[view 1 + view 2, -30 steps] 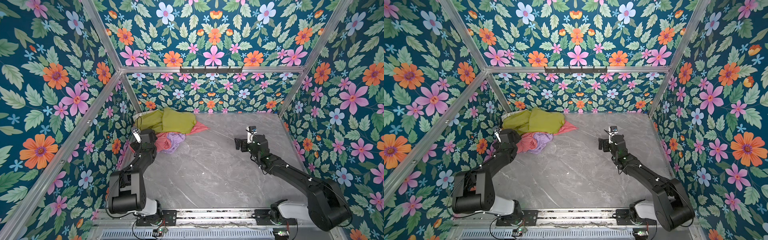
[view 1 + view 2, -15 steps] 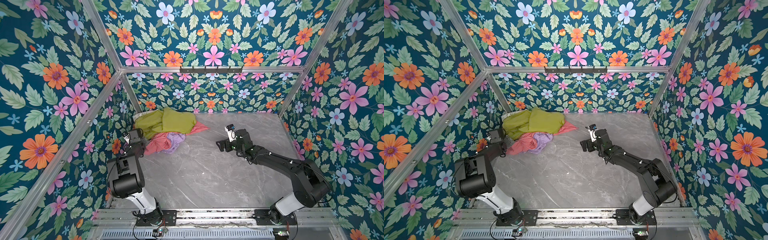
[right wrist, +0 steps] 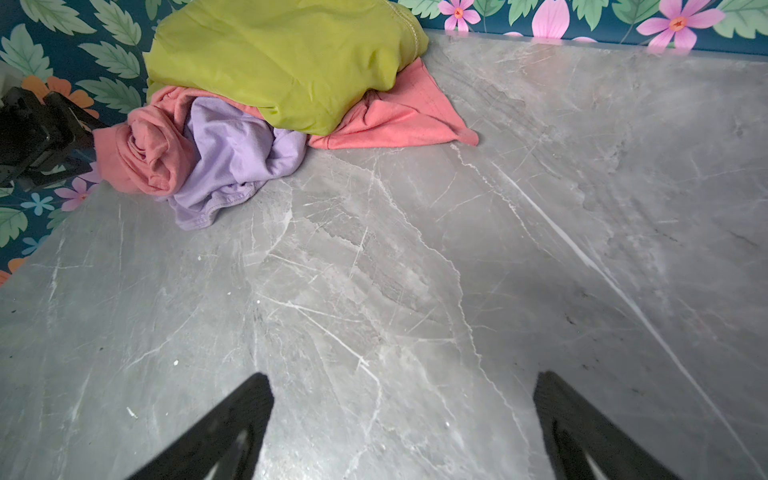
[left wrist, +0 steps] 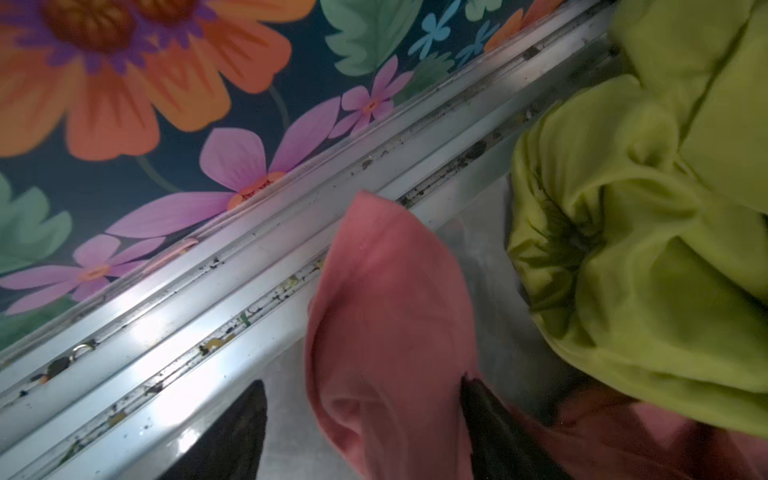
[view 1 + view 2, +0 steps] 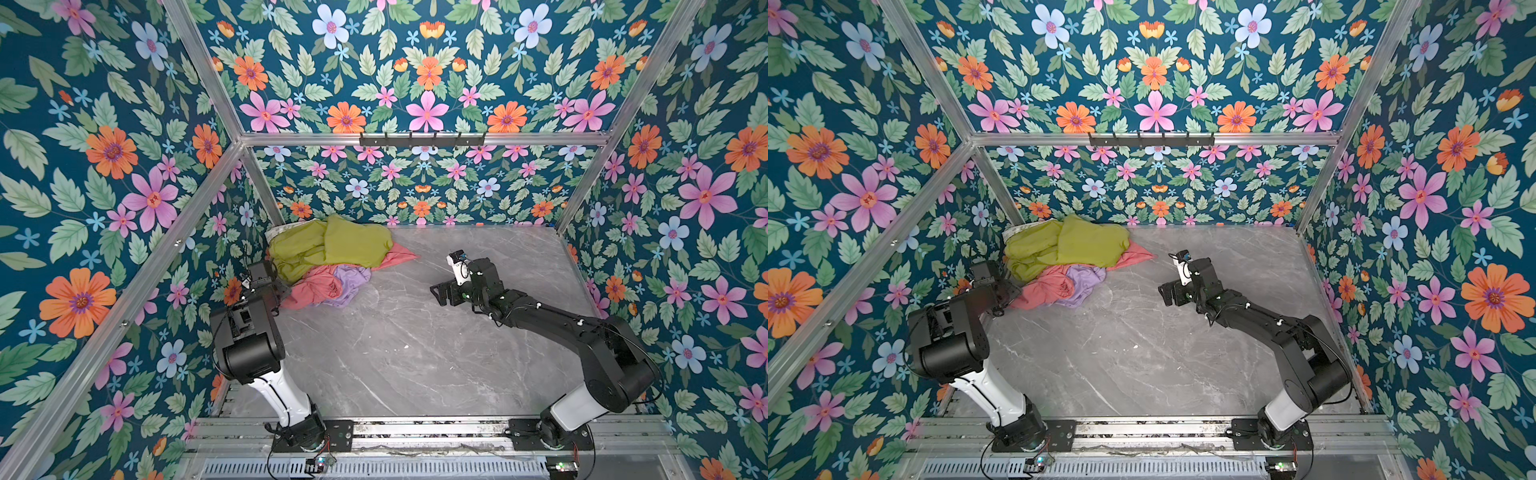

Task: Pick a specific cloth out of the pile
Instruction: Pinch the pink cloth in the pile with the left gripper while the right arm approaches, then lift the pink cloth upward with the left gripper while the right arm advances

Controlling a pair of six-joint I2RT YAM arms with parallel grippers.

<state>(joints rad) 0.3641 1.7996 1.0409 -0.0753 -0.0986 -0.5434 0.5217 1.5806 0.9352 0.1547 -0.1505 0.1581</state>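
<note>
Left arm sat folded low. Left gripper (image 4: pixel 361 380), jaws apart, straddled a fold of wrinkly salmon-pink fabric cloth (image 5: pixel 309 291) at the near edge of the multicolour cloth pile (image 5: pixel 340 249), far-left corner. Right arm extended toward it, right gripper (image 3: pixel 400 375) gaping above grey marbled tabletop (image 3: pixel 374 270).

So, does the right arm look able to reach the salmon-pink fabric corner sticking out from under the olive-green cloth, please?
Probably yes: the open right gripper has only bare grey marble table between it and the salmon-pink cloth corner, which the olive-green cloth leaves uncovered.
</note>
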